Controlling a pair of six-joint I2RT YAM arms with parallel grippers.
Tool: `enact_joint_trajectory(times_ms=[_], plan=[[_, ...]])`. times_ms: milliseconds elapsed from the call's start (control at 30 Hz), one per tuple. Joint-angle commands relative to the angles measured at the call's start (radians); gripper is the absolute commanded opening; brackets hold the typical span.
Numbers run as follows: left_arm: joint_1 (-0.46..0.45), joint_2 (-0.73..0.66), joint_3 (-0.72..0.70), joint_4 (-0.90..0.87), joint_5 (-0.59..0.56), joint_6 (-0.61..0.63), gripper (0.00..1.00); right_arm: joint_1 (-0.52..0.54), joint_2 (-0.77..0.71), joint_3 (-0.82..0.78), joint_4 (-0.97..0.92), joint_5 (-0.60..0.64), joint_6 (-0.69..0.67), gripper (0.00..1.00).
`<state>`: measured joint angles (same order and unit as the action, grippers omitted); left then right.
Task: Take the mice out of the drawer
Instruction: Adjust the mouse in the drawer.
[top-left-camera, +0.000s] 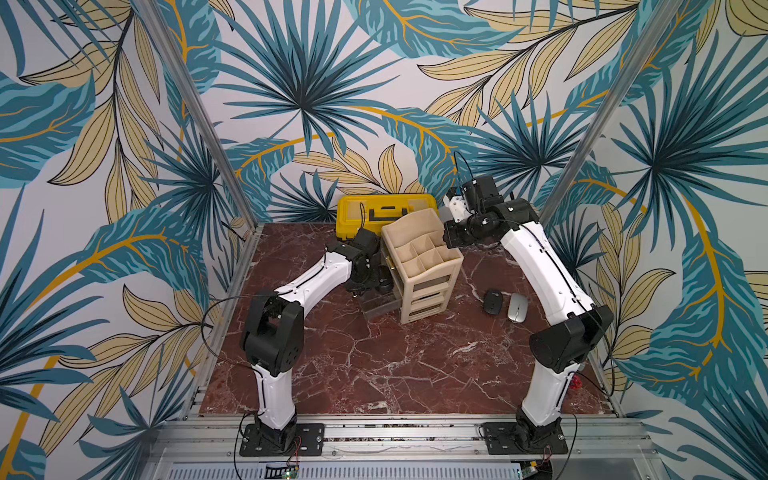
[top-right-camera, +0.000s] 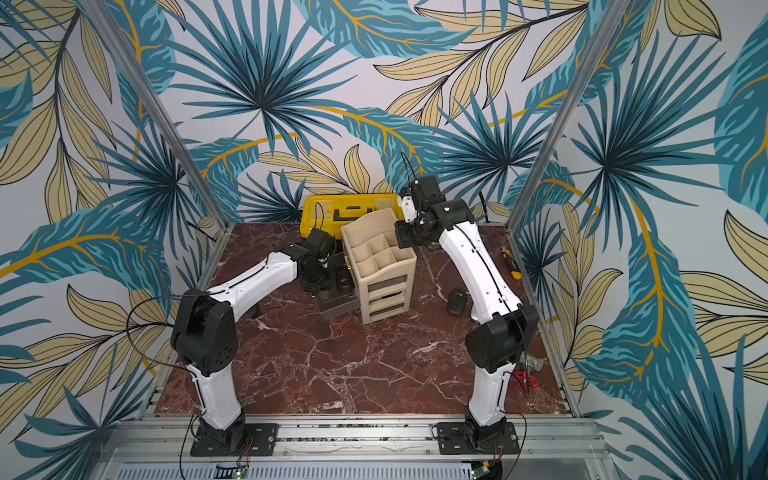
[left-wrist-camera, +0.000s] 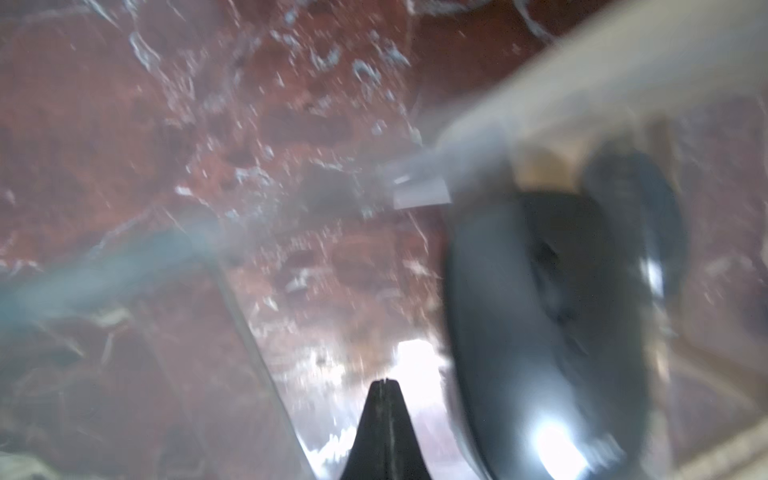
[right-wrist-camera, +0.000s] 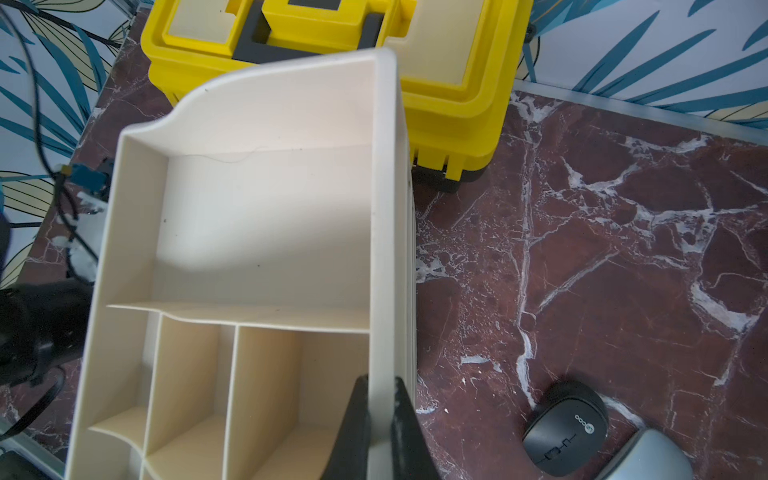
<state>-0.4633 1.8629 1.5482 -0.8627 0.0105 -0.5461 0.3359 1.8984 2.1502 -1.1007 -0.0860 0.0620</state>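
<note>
Three mice: black mouse (top-left-camera: 493, 301), second black mouse (left-wrist-camera: 540, 316), silver mouse (top-left-camera: 517, 307). One organizer (top-left-camera: 411, 226), one toolbox (top-left-camera: 353, 216), one knife (top-right-camera: 510, 262).

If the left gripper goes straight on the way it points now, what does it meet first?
Probably the floor of the clear drawer; the black mouse lies just beside that line. The wrist view is blurred, so depth is uncertain.

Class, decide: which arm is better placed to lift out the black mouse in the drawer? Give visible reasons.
Left. The left gripper sits shut at the clear drawer, right beside the black mouse. The right gripper is clamped on the organizer, steadying it.
</note>
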Motion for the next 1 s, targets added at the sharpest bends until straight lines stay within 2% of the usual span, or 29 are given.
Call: enact_joint_trajectory(times_ms=[0, 67, 200, 467, 600, 733, 867, 967], plan=[[-0.008, -0.054, -0.029, 0.000, 0.007, 0.023, 0.00, 0.002, 0.066, -0.023, -0.089, 0.027, -0.021, 0.00], [-0.027, -0.057, -0.019, -0.015, 0.035, 0.037, 0.00, 0.001, 0.070, -0.018, -0.091, 0.028, -0.021, 0.00], [-0.063, -0.048, -0.018, 0.012, 0.181, 0.066, 0.00, 0.001, 0.073, -0.014, -0.095, 0.028, -0.020, 0.00], [-0.097, 0.003, 0.002, 0.112, 0.260, 0.060, 0.00, 0.002, 0.067, -0.019, -0.097, 0.032, -0.020, 0.00], [-0.105, 0.029, 0.009, 0.162, 0.232, 0.047, 0.00, 0.003, 0.066, -0.023, -0.098, 0.028, -0.020, 0.00], [-0.105, 0.029, -0.036, 0.286, 0.229, 0.025, 0.00, 0.004, 0.068, -0.029, -0.093, 0.021, -0.019, 0.00], [-0.109, -0.014, -0.149, 0.476, 0.193, -0.033, 0.00, 0.006, 0.068, -0.030, -0.093, 0.023, -0.022, 0.00], [-0.110, -0.054, -0.230, 0.575, 0.105, -0.082, 0.00, 0.006, 0.068, -0.032, -0.092, 0.023, -0.021, 0.00]])
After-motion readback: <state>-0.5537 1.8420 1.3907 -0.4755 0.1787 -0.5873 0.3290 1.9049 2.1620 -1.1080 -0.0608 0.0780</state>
